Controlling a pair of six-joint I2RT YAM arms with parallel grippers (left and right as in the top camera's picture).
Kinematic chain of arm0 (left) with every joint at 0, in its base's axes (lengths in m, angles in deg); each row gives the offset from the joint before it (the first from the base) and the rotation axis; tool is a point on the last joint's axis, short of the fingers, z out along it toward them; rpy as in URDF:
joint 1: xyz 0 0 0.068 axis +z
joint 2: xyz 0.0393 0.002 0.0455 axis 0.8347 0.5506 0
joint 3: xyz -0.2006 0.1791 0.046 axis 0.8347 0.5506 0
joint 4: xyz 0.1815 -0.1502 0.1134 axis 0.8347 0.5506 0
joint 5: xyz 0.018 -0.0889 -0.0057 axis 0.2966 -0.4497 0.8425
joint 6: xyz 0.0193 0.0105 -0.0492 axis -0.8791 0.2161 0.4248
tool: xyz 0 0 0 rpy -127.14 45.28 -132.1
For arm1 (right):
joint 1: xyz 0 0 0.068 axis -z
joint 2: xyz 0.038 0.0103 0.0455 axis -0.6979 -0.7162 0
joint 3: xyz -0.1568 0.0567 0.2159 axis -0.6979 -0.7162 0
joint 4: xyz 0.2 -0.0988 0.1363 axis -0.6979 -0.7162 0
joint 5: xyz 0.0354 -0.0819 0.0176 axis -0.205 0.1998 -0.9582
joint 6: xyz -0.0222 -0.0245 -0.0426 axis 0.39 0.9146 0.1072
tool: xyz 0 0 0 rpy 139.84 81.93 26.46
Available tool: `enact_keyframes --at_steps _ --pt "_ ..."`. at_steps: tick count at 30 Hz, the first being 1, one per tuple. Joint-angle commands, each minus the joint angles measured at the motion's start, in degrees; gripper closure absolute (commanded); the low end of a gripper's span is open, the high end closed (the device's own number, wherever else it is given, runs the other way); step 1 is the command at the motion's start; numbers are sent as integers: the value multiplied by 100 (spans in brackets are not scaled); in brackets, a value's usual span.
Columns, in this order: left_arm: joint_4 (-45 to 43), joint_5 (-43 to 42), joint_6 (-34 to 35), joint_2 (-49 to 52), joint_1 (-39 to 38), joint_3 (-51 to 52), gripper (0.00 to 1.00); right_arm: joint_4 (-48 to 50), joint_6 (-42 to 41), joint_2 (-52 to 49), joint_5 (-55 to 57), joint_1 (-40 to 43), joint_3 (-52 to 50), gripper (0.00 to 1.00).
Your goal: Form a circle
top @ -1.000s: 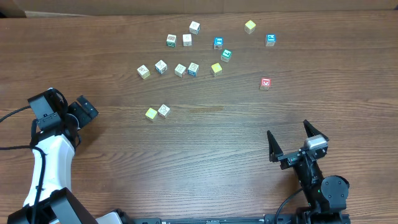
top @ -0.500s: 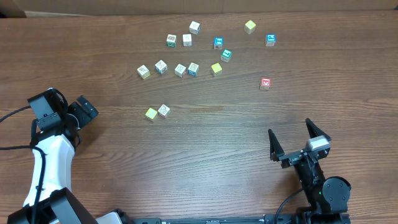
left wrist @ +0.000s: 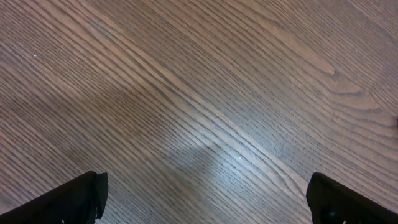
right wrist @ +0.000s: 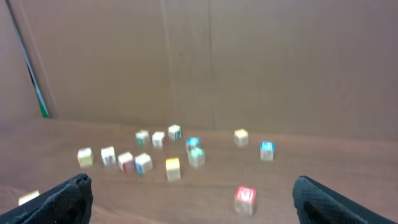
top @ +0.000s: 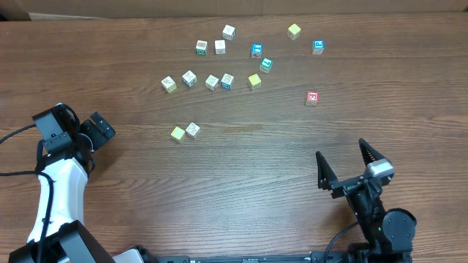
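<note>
- Starting the first pick, as I read it: no circle laid out yet, every cube loose, both arms low at the near edge.
- Right tool point(top: 338, 149): near right, jaws spread wide, empty, above bare surface point(top: 241, 190).
- Left tool point(left wrist: 205, 194): near left, also wide open and empty; its wrist view shows only wood grain.
- Closest cubes: yellow cube point(top: 178, 133) just beside a pale printed cube point(top: 192, 130), left of centre.
- Further out: red-faced cube point(top: 312, 97) alone on the right; loose row of pale cubes point(top: 212, 82) ending at a second yellow cube point(top: 254, 80).
- Farthest: scattered group point(top: 220, 47) towards the back edge, blue-faced cube point(top: 318, 47) at the right end.
- Next move, my call: use the near pair as the seed and fetch two pale cubes from the row. The left tool looks closer.
- Needs a straight descent straddling one cube. Row neighbours sit close, so nudging is likely.
</note>
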Motion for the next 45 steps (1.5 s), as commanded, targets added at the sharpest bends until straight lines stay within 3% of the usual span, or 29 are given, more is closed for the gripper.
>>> enact_keyframes --at_steps 1,12,20,33,45 --pt "-7 -20 72 -87 20 15 0 -33 -151 42 -42 11 579 0" --pt "-7 -20 72 -87 20 15 0 -667 -151 -105 -44 11 1945 0" --pt "-7 -20 72 -87 22 15 0 -1174 -149 -1200 -280 11 3314 0" --pt "-7 -20 72 -87 22 15 0 -2267 -146 -4065 -413 11 6078 0" --pt "-7 -20 72 -87 20 15 0 -4594 -144 -7329 -605 11 10216 0"
